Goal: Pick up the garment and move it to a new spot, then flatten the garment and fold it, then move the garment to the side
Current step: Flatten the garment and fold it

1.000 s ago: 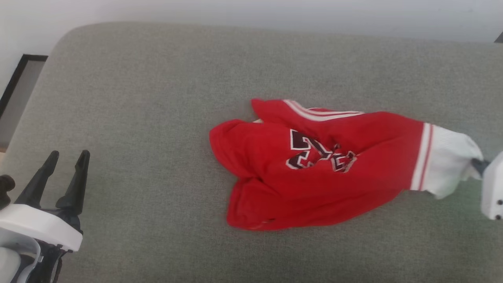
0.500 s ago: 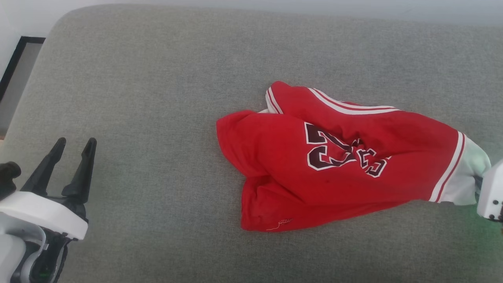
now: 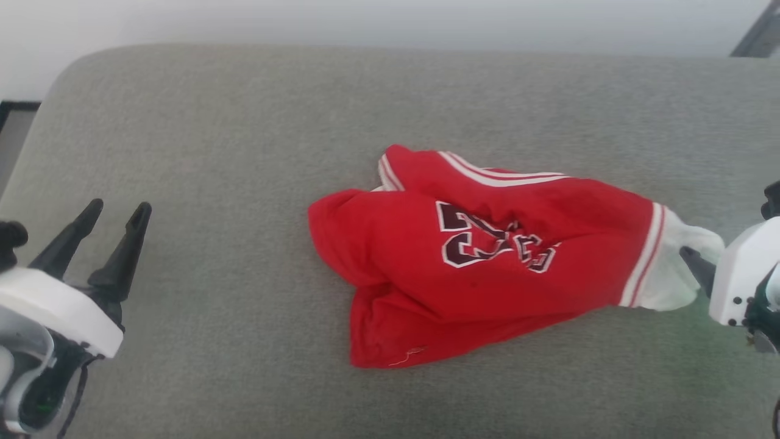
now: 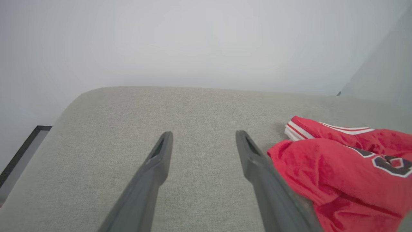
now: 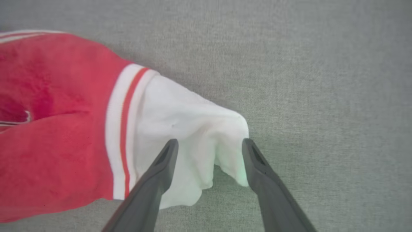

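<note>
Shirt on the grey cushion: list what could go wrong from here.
1. The open right gripper straddles the white sleeve; backing away could snag and drag it.
2. The shirt lies bunched, layers folded over each other; a pinch might catch several layers and leave it twisted.
3. The left gripper sits open, apart from the shirt; a one-sided pull may slide it instead of spreading it.

— What colours do I have on the garment [image 3: 487, 262]?
— I read a red body and a white sleeve [image 5: 180, 129], with a red-and-white striped band [image 5: 124, 129] between them. The numerals [image 3: 481, 241] are dark, outlined in white.
— And underneath?
— A grey cushion [image 3: 213, 152] with a fine flecked weave. My left gripper [image 3: 121, 207] has black fingers [image 3: 125, 250] on a white housing [image 3: 55, 311].
</note>
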Motion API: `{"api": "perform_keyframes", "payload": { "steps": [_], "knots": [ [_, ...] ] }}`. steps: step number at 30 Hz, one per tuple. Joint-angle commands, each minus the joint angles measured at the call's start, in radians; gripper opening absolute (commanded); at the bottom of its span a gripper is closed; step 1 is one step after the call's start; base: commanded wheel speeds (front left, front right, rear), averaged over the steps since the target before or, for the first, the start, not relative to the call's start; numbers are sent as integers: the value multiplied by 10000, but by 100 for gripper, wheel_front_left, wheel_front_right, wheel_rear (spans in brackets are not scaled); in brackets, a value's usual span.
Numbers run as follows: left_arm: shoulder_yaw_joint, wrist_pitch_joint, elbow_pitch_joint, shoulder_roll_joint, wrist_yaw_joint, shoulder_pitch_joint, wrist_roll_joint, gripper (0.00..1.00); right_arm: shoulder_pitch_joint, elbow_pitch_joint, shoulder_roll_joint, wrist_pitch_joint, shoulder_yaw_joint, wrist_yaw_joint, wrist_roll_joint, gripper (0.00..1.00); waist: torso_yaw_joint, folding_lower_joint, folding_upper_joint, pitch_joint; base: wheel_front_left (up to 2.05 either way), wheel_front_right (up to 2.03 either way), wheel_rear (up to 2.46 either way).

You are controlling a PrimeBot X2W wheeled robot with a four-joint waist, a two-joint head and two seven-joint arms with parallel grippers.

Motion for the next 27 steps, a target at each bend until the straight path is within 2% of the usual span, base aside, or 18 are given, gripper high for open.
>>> {"api": "perform_keyframes", "payload": {
  "steps": [1, 7, 12, 16, 20, 27],
  "knots": [
    [-4, 192, -117, 50, -5, -200, -117, 100, 106, -207, 65, -162, 64, 1, 112, 100, -269, 0, 0, -218, 0, 0, 0],
    [-187, 1472, -583, 478, 77, -799, -371, 100, 376, -1567, 545, -1415, 320, 1, -100, 100, -1023, 0, 0, -505, 0, 0, 0],
    [-537, 2625, -601, 636, 88, -1387, -372, 100, 463, -2342, 1235, -2721, 672, 1, -459, 100, -1761, 0, 0, -624, 0, 0, 0],
    [-887, 3542, -436, 652, 33, -1962, -325, 100, 526, -2713, 1852, -3910, 743, 1, -958, 100, -2344, 0, 0, -625, 0, 0, 0],
    [-1335, 4442, -175, 392, 23, -2485, -363, 100, 666, -2924, 2289, -4800, 747, 1, -1388, 100, -2842, 0, 0, -584, 0, 0, 0],
    [-2112, 6058, 548, 298, 82, -2982, -373, 100, 900, -2986, 2632, -5319, 875, 1, -1491, 100, -3560, 0, 0, -265, 0, 0, 0]
  ]
}}
